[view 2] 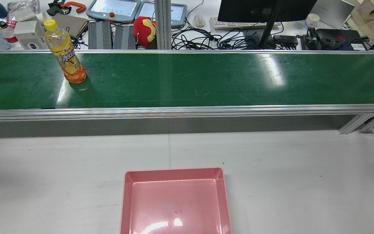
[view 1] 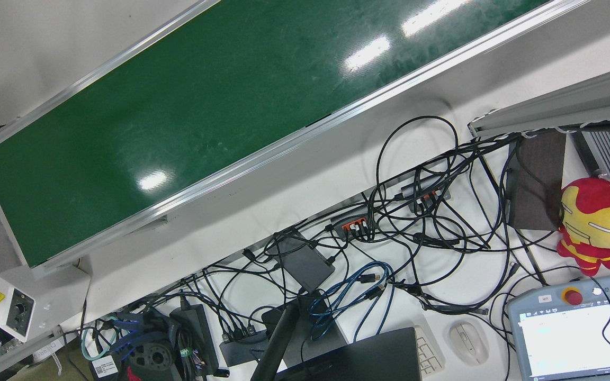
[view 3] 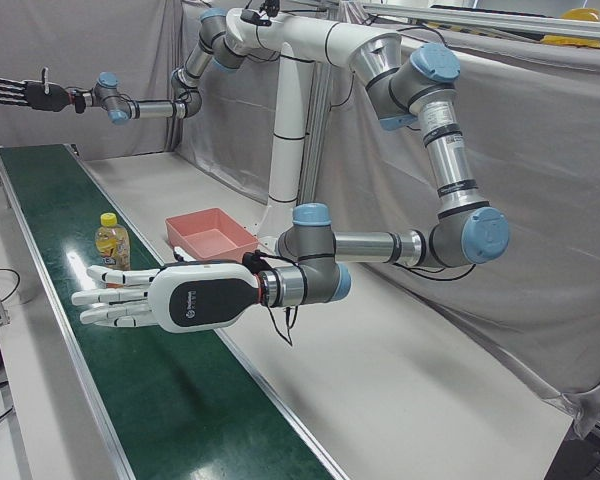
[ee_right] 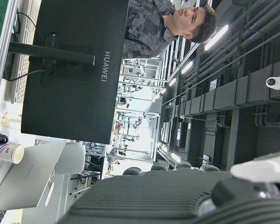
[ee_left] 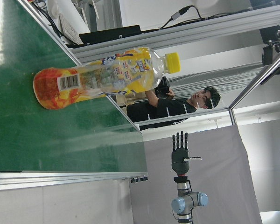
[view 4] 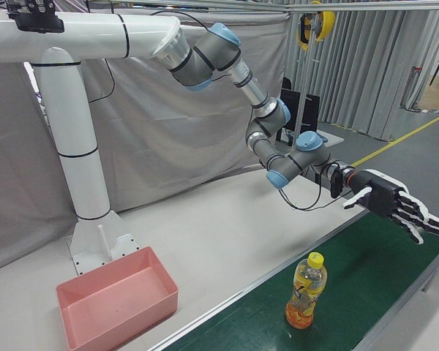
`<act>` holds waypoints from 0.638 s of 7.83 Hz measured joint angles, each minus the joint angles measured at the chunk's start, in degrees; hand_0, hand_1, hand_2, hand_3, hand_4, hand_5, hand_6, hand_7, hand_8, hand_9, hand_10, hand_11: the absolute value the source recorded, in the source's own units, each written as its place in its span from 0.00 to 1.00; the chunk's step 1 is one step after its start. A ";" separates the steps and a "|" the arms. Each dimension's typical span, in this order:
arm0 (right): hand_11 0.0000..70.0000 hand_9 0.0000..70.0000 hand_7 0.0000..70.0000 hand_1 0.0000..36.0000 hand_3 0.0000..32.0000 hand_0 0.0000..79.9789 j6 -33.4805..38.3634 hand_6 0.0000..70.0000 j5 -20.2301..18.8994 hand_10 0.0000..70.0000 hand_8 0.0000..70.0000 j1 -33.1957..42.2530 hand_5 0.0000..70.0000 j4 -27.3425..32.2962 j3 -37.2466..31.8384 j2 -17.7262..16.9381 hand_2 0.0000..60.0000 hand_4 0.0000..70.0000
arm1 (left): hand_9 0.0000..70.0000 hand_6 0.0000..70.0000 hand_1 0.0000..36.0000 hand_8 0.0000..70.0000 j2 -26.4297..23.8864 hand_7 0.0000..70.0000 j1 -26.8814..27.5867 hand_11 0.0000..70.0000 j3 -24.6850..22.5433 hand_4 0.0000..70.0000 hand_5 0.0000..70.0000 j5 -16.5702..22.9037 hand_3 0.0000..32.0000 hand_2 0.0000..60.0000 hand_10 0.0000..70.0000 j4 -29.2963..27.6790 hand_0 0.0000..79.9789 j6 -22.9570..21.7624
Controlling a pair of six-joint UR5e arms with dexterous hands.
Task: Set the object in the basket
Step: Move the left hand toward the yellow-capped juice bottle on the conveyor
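Note:
A yellow-capped orange drink bottle (view 2: 65, 53) stands upright on the green conveyor belt (view 2: 187, 81), toward its left end in the rear view. It also shows in the left-front view (view 3: 111, 245), the right-front view (view 4: 306, 292) and the left hand view (ee_left: 107, 77). The pink basket (view 2: 174, 169) sits empty on the white table before the belt. My left hand (view 3: 145, 300) is open with fingers spread, hovering over the belt a short way from the bottle; it also shows in the right-front view (view 4: 391, 201). My right hand (view 3: 25, 93) is open, raised far along the belt.
Behind the belt lies a cluttered desk with cables (view 1: 389, 238), a monitor (view 2: 265, 9), teach pendants (view 2: 114, 8) and a red plush toy (view 2: 144, 31). The arms' white pedestal (view 3: 285, 170) stands behind the basket. A person (ee_left: 177, 100) sits beyond the belt.

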 measured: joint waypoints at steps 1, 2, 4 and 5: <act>0.00 0.00 0.00 0.00 0.00 0.00 0.00 0.00 0.00 0.00 0.00 -0.02 0.00 0.00 0.00 0.00 0.00 0.00 | 0.00 0.00 0.69 0.00 -0.15 0.05 1.37 0.18 -0.63 0.10 0.32 -0.65 0.01 0.00 0.09 1.14 0.98 0.44; 0.00 0.00 0.00 0.00 0.00 0.00 0.00 0.00 0.00 0.00 0.00 -0.05 0.00 0.00 0.02 0.00 0.00 0.00 | 0.00 0.00 0.69 0.00 -0.82 0.05 4.37 0.17 -0.92 0.09 0.33 -2.43 0.01 0.00 0.09 2.15 0.97 0.67; 0.00 0.00 0.00 0.00 0.00 0.00 0.03 0.00 0.00 0.00 0.00 -0.05 0.00 0.00 0.08 0.00 0.00 0.00 | 0.00 0.00 0.65 0.00 -3.18 0.05 10.22 0.17 -0.98 0.09 0.33 -5.37 0.00 0.00 0.08 4.05 0.87 1.76; 0.00 0.00 0.00 0.00 0.00 0.00 0.04 0.00 0.00 0.00 0.00 -0.06 0.00 0.00 0.08 0.00 0.00 0.00 | 0.00 0.00 0.61 0.00 -3.96 0.05 11.83 0.16 -0.85 0.10 0.35 -6.37 0.00 0.00 0.08 4.44 0.80 2.11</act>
